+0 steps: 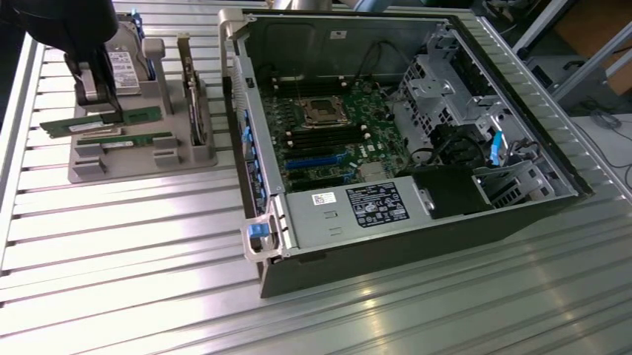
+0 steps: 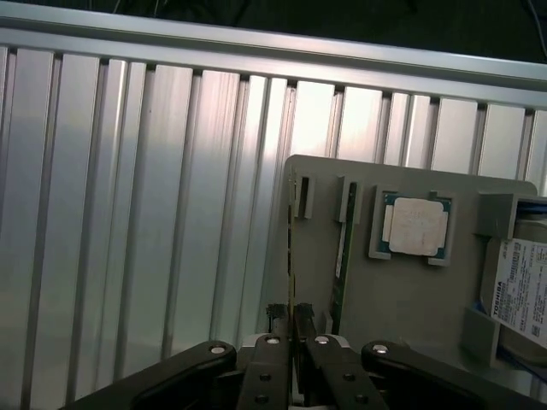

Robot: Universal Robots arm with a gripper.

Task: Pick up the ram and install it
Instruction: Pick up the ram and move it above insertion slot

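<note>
The ram (image 1: 69, 124) is a long green stick, held edge-up and slightly tilted over the grey parts holder (image 1: 138, 159) at the exterior view's left. My gripper (image 1: 106, 112) comes down from the black arm and is shut on its middle. In the wrist view the ram (image 2: 290, 256) runs as a thin edge away from the gripper (image 2: 291, 323), pinched between the two dark fingertips (image 2: 275, 318). A second green stick (image 1: 126, 139) rests in the holder's slots just beside it, also seen in the wrist view (image 2: 340, 256).
The open computer case (image 1: 513, 222) lies at the exterior view's right, its motherboard (image 1: 336, 148) showing black memory slots (image 1: 316, 137) below the CPU socket (image 1: 321, 111). The holder also carries a silver CPU chip (image 2: 416, 226), a hard drive (image 2: 521, 290) and an upright card (image 1: 195, 96).
</note>
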